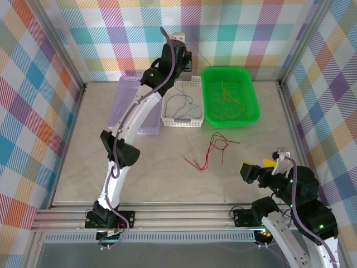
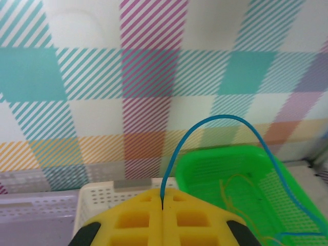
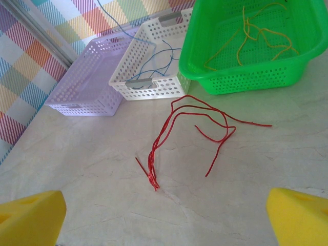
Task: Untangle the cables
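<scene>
Sorting by colour seemed to explain where the thin flexible cables lay. One thin blue wire [image 2: 215,119] was pinched by its end in the left gripper [image 2: 162,206], whose yellow foam pads [image 2: 128,221] were pressed together on it. The wire arched up and over toward the green basket, probably held high so that it hung free of the others.

Below, in the white perforated plastic basket [image 1: 167,120], lay loose blue-grey wires [image 1: 184,102], seemingly two or three. Looped in the green perforated plastic basket [image 3: 241,82] lay yellow and orange wires [image 3: 245,25]; their number could not be told.

A bunch of red wires [image 3: 154,159], about three strands crossing one another, sat on the pale stone-look table [image 3: 77,169] just in front of the baskets and was apparently the tangle not yet sorted. A lilac perforated plastic basket [image 3: 82,87] brought the baskets to three.

The right gripper [image 3: 164,220] hovered high over the near table, pointed at the red bunch, its fingers spread wide and holding nothing.
</scene>
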Robot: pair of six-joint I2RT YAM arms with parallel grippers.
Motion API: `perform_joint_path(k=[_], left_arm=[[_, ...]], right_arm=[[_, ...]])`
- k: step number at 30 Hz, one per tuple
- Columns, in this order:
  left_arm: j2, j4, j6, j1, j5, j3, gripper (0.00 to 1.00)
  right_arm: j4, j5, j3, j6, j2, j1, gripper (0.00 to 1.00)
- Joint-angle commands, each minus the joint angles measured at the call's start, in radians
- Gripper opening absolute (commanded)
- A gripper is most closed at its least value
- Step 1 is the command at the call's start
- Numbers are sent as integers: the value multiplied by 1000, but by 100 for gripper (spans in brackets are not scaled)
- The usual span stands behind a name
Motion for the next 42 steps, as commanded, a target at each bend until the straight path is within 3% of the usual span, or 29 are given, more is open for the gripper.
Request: perform_joint_path(k=[1,9,18,28,31,34,42], left_arm=[[25,61,-8,32,-4,34,0],[109,38,-63,38,11,-24,0],[46,155,-87,46,-49,-357,0],[79,50,-14,67,-160,-336,0],[151,-42,-1,71,-229,-229,0],[214,-152,-3,84,-216,-46,0],[98,-72,29,81,-191,-9,0]], right_arm=[[10,-9,-7,5,-15,2,100],[11,-9,-7,6,-16,7,100],[9,-11,-7,6,-24,13,100],[8,-11,-9,6,-25,14,100],[9,-11,-9,5,-23,15,100],[7,-12,-9,6,-19,14,100],[10,-11,-10,6,-15,14,100]])
